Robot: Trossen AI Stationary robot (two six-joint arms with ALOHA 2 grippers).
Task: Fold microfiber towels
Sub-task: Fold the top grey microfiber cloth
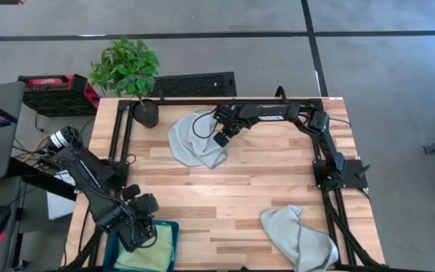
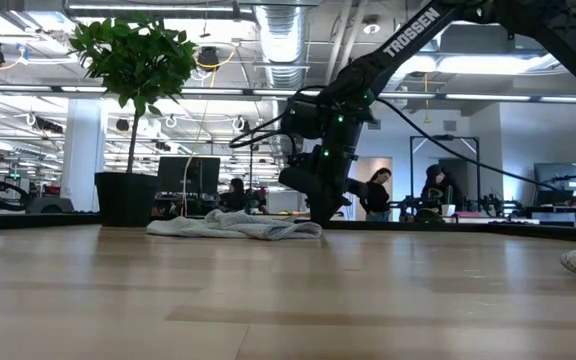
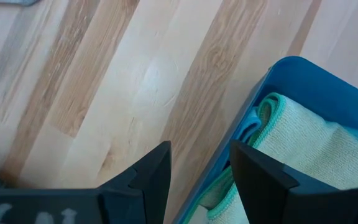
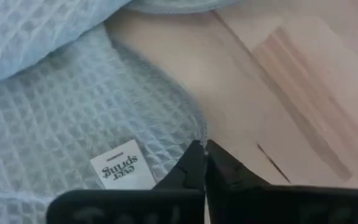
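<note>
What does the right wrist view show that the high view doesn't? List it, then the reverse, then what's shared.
Only the right wrist view: a small white tag on the grey towel, and the right gripper shut on that towel's edge.

Only the high view: a second grey towel at the table's near right, the teal bin with a green towel in it, the left gripper over the bin, and a potted plant.

Both: the grey towel, the right gripper at its edge, the wooden tabletop.

Waffle-weave cloth grey towel [image 4: 55, 124], paper-like tag [image 4: 122, 166]; smooth matt wood table [image 1: 248, 196].
</note>
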